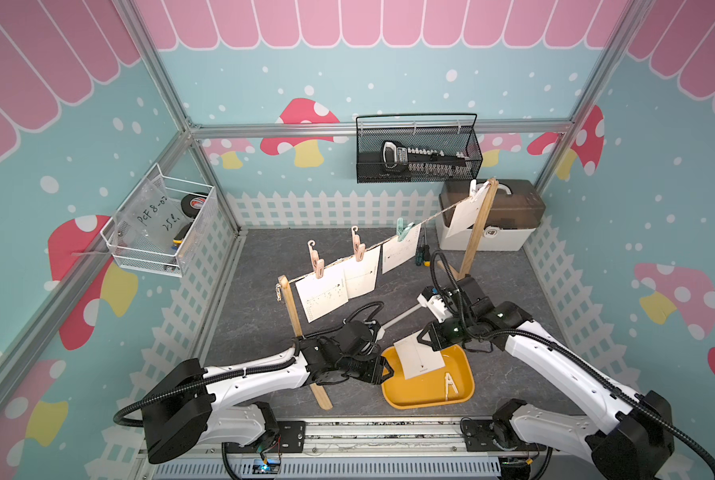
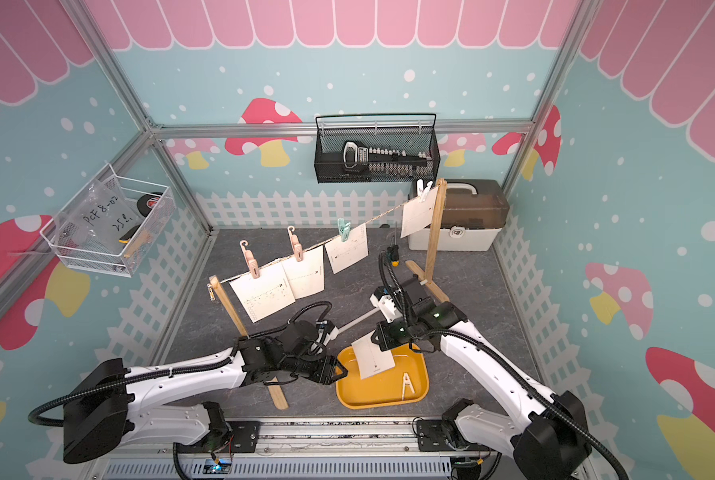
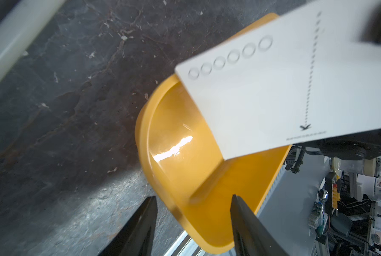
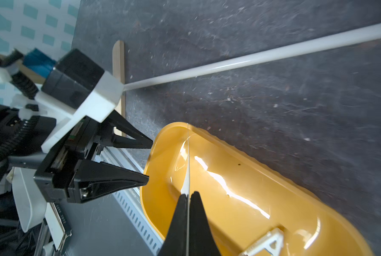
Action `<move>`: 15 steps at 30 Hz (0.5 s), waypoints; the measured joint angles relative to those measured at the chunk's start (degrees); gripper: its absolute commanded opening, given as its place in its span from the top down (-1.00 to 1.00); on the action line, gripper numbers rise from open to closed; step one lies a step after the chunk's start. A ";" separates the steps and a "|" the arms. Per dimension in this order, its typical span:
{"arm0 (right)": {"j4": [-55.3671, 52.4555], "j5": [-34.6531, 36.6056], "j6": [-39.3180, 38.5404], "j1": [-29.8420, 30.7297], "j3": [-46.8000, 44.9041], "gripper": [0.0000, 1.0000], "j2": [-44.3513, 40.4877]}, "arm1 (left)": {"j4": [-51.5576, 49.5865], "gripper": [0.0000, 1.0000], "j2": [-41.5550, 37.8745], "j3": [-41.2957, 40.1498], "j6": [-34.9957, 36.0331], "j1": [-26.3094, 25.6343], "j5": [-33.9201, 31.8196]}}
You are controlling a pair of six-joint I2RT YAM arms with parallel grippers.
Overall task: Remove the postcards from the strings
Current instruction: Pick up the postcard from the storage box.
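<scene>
The right gripper (image 4: 187, 195) is clamped on one edge of a white postcard (image 1: 420, 358); the card hangs tilted over the 11 o'clock corner of the yellow tray (image 1: 426, 403), which sits at 6 o'clock on the grey floor; whether the card touches the tray I cannot tell; the left gripper (image 3: 193, 199) has its jaws apart with nothing between them, its fingertips at the tray's 9 o'clock rim, just beside the card but not touching it; a white clothespin (image 1: 450, 384) lies in the tray toward 4 o'clock; in both top views the string (image 1: 434, 216) runs from the near post (image 1: 295, 316) at 8 o'clock up to the far post (image 1: 478, 232) at 2 o'clock, and four postcards (image 1: 321, 297) hang from it; two are under pink clothespins (image 1: 317, 266), one under a teal clothespin (image 1: 403, 232), and one under a white pin (image 1: 474, 189) right beside the far post
</scene>
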 measured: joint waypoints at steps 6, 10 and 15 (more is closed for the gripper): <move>-5.57 3.45 -0.02 -9.11 3.78 1.00 -4.33 | -0.74 -0.22 -2.08 0.00 0.96 0.11 -2.27; -8.44 6.27 0.20 -12.68 6.91 1.00 -5.62 | -1.29 -0.31 -3.85 -0.02 1.25 0.46 -3.45; -9.20 10.29 1.55 -19.39 7.96 1.00 -6.69 | -1.84 -0.38 -6.75 -0.07 2.32 0.74 -4.70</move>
